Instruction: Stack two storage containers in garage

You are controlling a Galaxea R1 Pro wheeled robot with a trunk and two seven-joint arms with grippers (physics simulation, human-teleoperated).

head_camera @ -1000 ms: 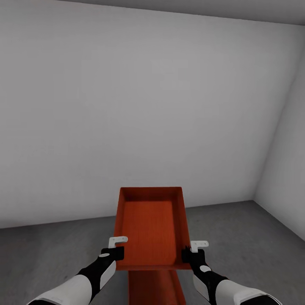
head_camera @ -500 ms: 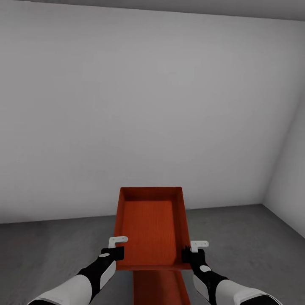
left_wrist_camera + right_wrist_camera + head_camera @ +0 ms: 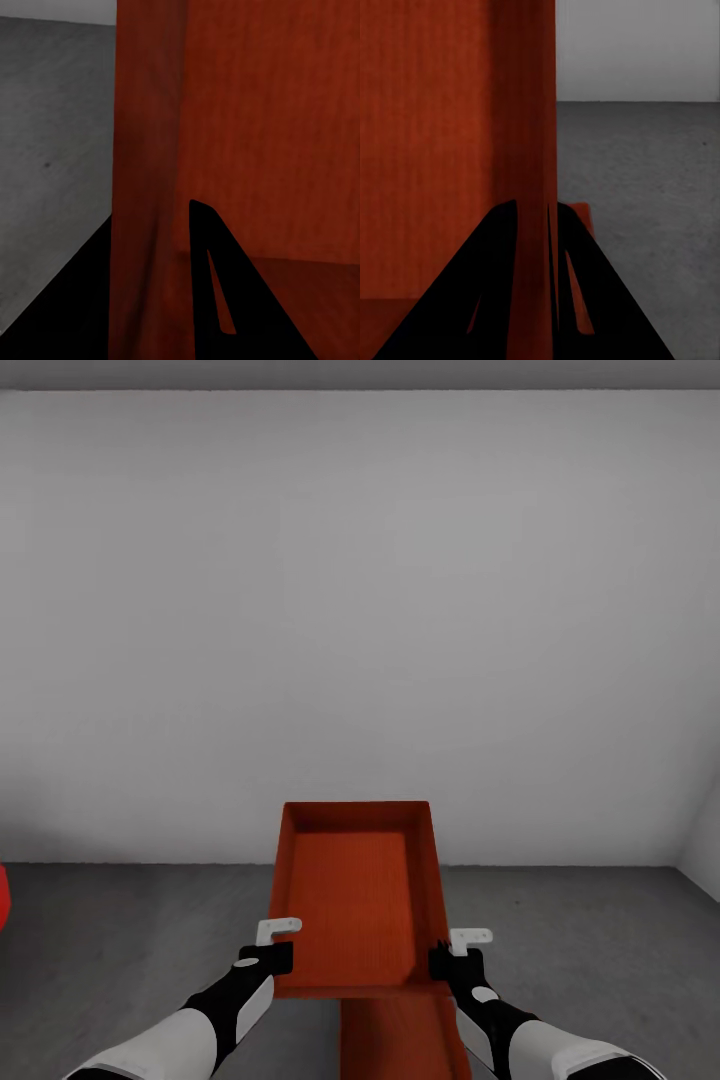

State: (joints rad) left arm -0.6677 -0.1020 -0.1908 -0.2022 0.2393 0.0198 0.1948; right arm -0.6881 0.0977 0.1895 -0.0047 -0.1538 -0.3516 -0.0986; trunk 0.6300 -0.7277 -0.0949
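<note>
Held container: lower centre of head view, red-orange, open-topped, finely ribbed | left gripper clamped on its left wall | right gripper clamped on its right wall | second container seen beneath, bottom edge, on grey floor.

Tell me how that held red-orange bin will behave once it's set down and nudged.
The red-orange ribbed open-top bin looks stiff: its walls stay straight with the left hand and right hand pinching its near corners. Its wide flat base probably resists tipping. Empty, it may slide easily on the grey concrete floor.
</note>
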